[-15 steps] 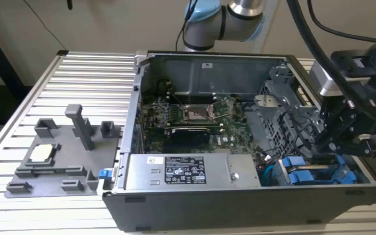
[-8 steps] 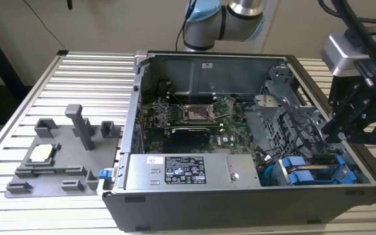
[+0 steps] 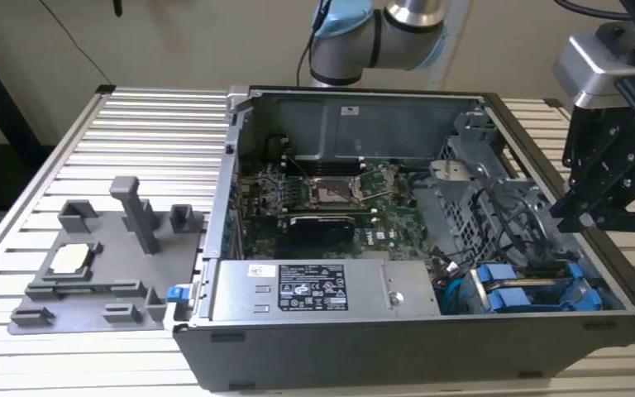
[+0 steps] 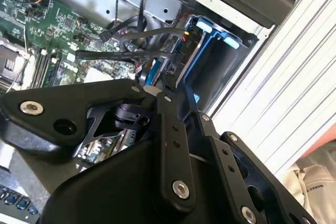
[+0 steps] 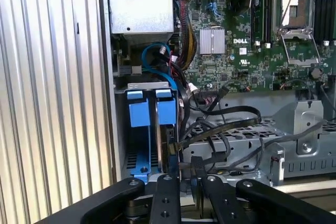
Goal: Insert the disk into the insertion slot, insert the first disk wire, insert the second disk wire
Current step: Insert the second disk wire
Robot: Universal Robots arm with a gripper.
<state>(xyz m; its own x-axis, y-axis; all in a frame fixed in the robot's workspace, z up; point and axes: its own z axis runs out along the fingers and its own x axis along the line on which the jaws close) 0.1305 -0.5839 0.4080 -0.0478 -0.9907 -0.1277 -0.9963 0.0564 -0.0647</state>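
An open black computer case lies on its side on a slatted metal bench, its green motherboard facing up and a silver labelled power-supply box along the near wall. In the near corner toward the exterior view's right sits the insertion slot, a grey sheet-metal bay holding one blue-tabbed disk and an empty blue-tabbed frame side by side. The disk is the one of the two nearer the motherboard; it stands on edge inside the bay, its blue frame tab toward the power-supply box and its long axis running from that tab back toward the case's outer wall, where its connector end meets dark cables. The empty blue-tabbed frame stands parallel just beside it, on the case-wall side. The gripper hangs over the case's edge at the exterior view's right, directly above the connector end of the disk. In the first wrist view its black fingers stand narrowly apart with a black wire connector between them at the disk's end, though whether they actually pinch it cannot be told. Flat black wires loop from that spot across the grey drive cage toward the motherboard. A grey fixture plate with upright posts lies on the bench at the exterior view's left.
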